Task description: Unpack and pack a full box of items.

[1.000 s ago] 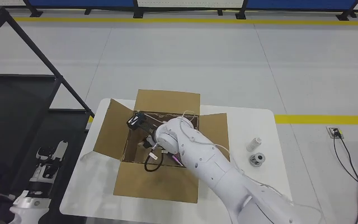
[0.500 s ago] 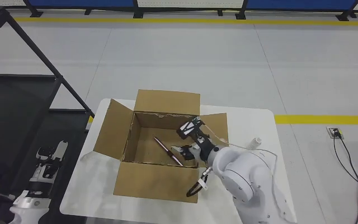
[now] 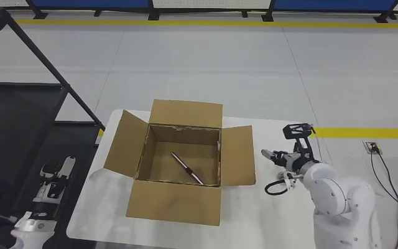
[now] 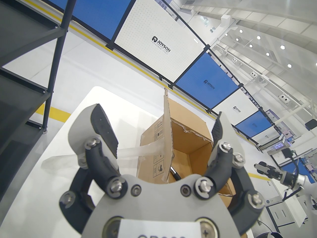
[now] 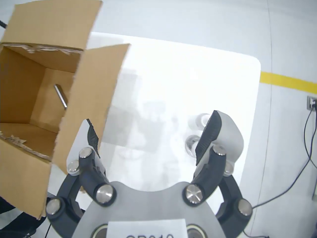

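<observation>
White table with rounded corners carried an open cardboard box, all four flaps folded outward, sitting toward the table's left-centre. Two small items stood close together near the table's right edge, well apart from the box: a pale bottle and a round piece, details washed out.

On the table, mid-way, an open box; in it, flat on the floor, a pen. Right of the box, apart from it, two small round things side by side on the table.
</observation>
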